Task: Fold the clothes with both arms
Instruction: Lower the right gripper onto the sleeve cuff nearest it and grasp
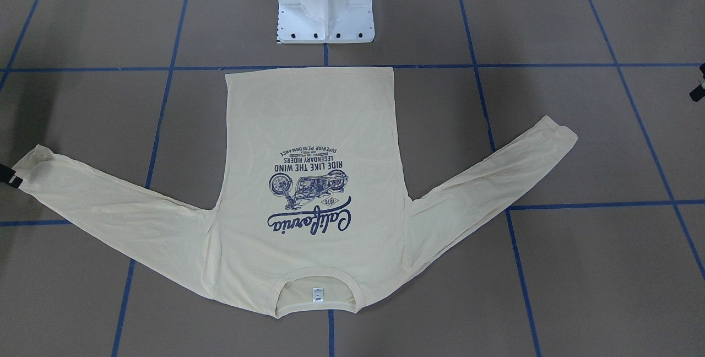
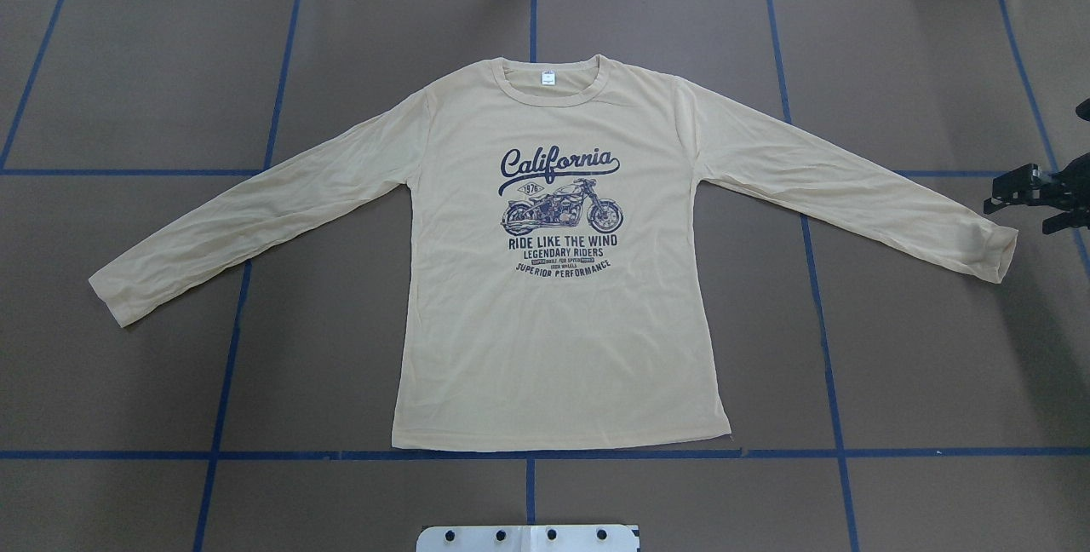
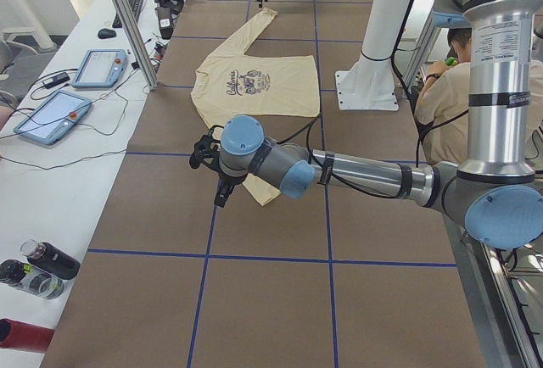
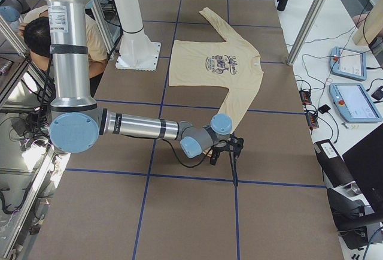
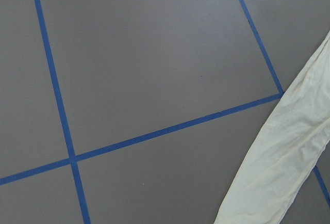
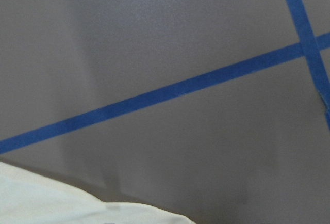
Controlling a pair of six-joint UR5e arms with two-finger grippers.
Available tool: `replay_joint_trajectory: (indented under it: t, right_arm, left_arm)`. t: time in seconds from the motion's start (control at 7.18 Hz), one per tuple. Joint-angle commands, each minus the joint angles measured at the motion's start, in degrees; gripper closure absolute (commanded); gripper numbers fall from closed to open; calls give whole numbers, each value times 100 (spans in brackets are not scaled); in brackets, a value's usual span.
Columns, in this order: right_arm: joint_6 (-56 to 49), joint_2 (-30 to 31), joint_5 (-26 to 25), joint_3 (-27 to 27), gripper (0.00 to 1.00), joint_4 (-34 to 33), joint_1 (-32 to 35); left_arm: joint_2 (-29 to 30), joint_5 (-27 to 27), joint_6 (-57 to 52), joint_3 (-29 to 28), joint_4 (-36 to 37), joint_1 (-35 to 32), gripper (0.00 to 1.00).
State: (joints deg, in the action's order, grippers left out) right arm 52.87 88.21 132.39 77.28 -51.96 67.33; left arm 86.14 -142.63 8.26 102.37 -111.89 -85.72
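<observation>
The clothes are one cream-yellow long-sleeved T-shirt (image 2: 553, 347) lying flat and print-up on the brown table, both sleeves spread out to the sides. My right gripper (image 2: 1018, 211) hovers just beyond the right sleeve's cuff (image 2: 996, 254), apart from it, its fingers spread with nothing between them. It also shows at the edge of the front view (image 1: 10, 178). My left gripper (image 3: 212, 173) hangs beside the left sleeve's cuff (image 3: 263, 190); I cannot tell whether it is open or shut. The left wrist view shows that sleeve (image 5: 278, 167), and the right wrist view a corner of fabric (image 6: 51, 203).
The white pedestal base (image 1: 326, 4) stands behind the shirt's hem. Blue tape lines (image 2: 528, 454) grid the table. A seated person (image 3: 450, 88) is behind the robot. Control tablets (image 3: 51, 114) and bottles (image 3: 34, 270) lie on the side bench past metal posts (image 3: 127, 20).
</observation>
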Motion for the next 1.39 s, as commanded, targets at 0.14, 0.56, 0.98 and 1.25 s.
replay_joint_trajectory:
  t: [0.14,0.56,0.98,1.25]
  right_arm:
    - [13,-50,14,-29,5,19,-45]
    - [13,-138,-3,-56,5,10,-80]
    - [4,-50,6,-64,6,10,-106]
    - [4,38,14,-82,14,10,-106]
  left_arm:
    - [-1,7,8,89,9,-15,0]
    - [-291,7,17,441,70,-7,0]
    - [-256,42,9,398,70,2,0]
    - [-238,42,17,415,70,2,0]
